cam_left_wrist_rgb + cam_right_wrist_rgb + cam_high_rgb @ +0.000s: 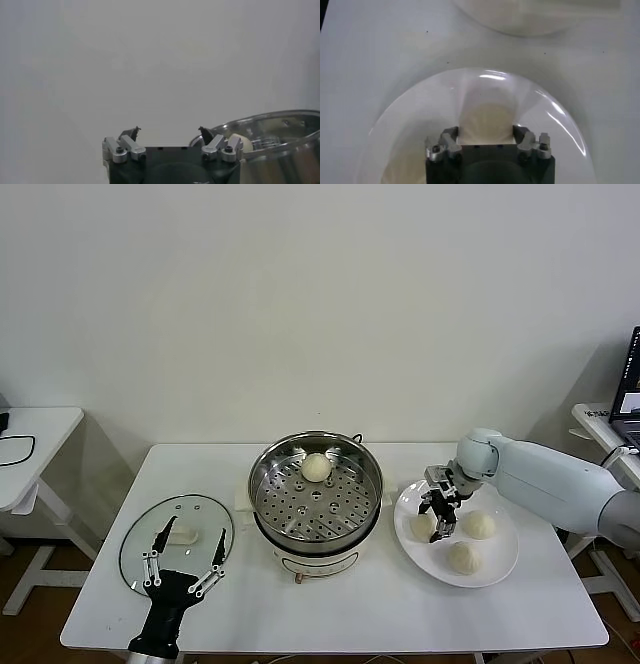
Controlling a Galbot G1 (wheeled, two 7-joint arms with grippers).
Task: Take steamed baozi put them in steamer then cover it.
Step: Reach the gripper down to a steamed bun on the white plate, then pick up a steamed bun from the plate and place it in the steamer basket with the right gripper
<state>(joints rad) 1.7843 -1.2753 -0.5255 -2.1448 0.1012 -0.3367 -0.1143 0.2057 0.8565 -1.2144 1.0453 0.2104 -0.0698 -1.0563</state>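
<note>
The steamer (pixel 316 500) stands in the middle of the white tabletop (pixel 340 604) on its white base, its lid off; on the perforated floor lies one baozi (pixel 316 467), toward the far wall of the pot, and the rest of the basket is bare. To the robot's right of it, just beside the pot, sits a flat white plate (pixel 500 569) holding three more buns: one nearest the steamer (pixel 423 527), one farther right (pixel 479 525) and one toward the front edge (pixel 463 558). The right gripper (pixel 437 522) is down over the plate with its fingers on either side of the bun nearest the steamer; in the right wrist view that bun (pixel 486 120) fills the gap between the fingers (pixel 451 136), which stand close against its sides, but whether they actually press on it cannot be told. The cover (pixel 176 540) lies flat on the tabletop on the robot's left, its white handle (pixel 182 534) up. The left gripper (pixel 185 556) hangs over the near part of the cover with its fingers spread wide, and they hide part of the glass. The left wrist view shows mostly blank wall; the steamer (pixel 280 145) is cut off at the frame's edge there, with only a sliver of the bun inside (pixel 240 140) peeking over the rim.
</note>
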